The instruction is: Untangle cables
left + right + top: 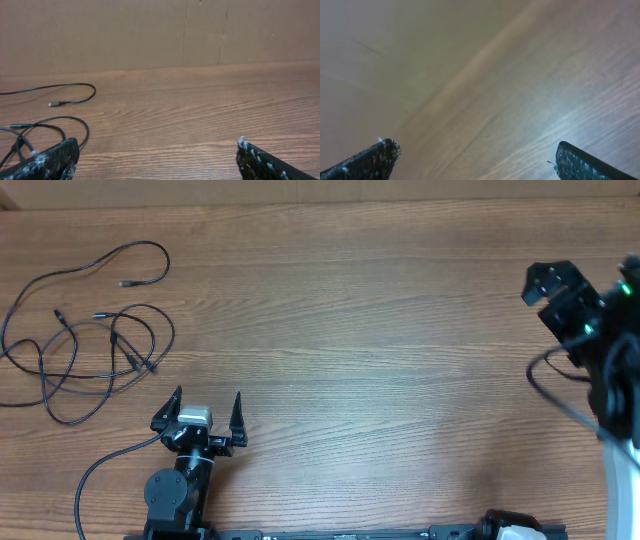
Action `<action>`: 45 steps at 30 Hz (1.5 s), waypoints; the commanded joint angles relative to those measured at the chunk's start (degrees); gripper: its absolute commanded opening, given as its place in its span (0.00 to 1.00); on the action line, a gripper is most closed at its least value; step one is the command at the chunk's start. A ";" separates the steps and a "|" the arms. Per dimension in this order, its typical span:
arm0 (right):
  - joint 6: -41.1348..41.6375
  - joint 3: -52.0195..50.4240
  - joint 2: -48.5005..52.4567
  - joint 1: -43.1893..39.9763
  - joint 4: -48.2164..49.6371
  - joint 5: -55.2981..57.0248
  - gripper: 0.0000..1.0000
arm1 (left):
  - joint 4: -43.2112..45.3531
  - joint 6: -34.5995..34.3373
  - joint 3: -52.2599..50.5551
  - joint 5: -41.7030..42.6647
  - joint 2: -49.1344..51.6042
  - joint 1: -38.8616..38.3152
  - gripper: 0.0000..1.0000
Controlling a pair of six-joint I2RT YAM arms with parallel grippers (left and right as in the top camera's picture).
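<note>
overhead first: the cables [90, 330] sit in the upper left of the frame, a loose tangle of thin black cords looping over each other on the wooden surface [380, 320]. the left end effector [208, 395] is at the lower left, just below and to the right of the tangle. it isn't touching the tangle, and it's spread wide with nothing in it. the right end effector [552, 288] is way over at the right edge, well apart from the cables, and from up here i can't really read how it's set.

left wrist view: the two fingers [50, 160] poke in at the bottom corners, far apart, with bare wood between them. the cables [75, 97] are on the left side of the frame. one strand curves round to a small plug [54, 104], and more loops lower down run behind the left finger's tip. a plain brown wall [150, 30] fills the top.

right wrist view: the right end effector [475, 152] shows a finger in each bottom corner, fully released and holding nothing. the rest is blurry wood grain of the surface [545, 100], with the brown wall at the upper left.
</note>
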 commanded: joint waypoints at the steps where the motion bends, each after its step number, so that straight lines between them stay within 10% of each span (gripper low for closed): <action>1: 0.00 0.02 -7.17 -0.07 0.17 0.70 1.00 | -0.11 1.29 -0.20 -0.74 -0.66 0.61 1.00; 25: 0.00 -2.10 -19.32 -0.07 -10.16 0.70 1.00 | -0.11 1.29 -0.20 -0.74 -0.66 0.61 1.00; 45: 0.00 -31.41 -40.02 2.54 -10.21 0.70 1.00 | -0.11 1.29 -0.20 -0.74 -0.66 0.61 1.00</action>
